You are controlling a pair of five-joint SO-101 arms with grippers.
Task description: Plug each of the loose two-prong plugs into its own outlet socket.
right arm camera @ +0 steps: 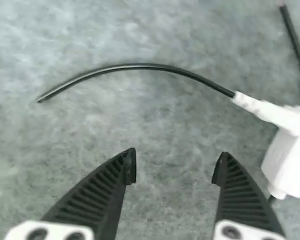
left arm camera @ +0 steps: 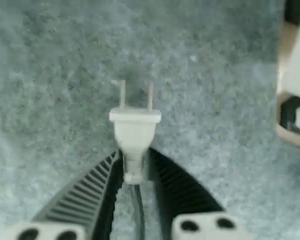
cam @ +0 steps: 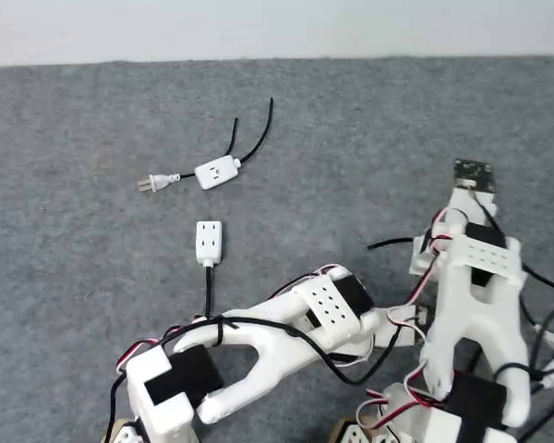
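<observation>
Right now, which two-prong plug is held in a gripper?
The plug clamped in the left gripper, prongs pointing away from it. The other plug lies loose on the carpet beside an outlet.

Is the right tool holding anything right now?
No: the right tool stands open over the grey mat, nothing between its tips, and the black cable lies apart beyond it.
</observation>
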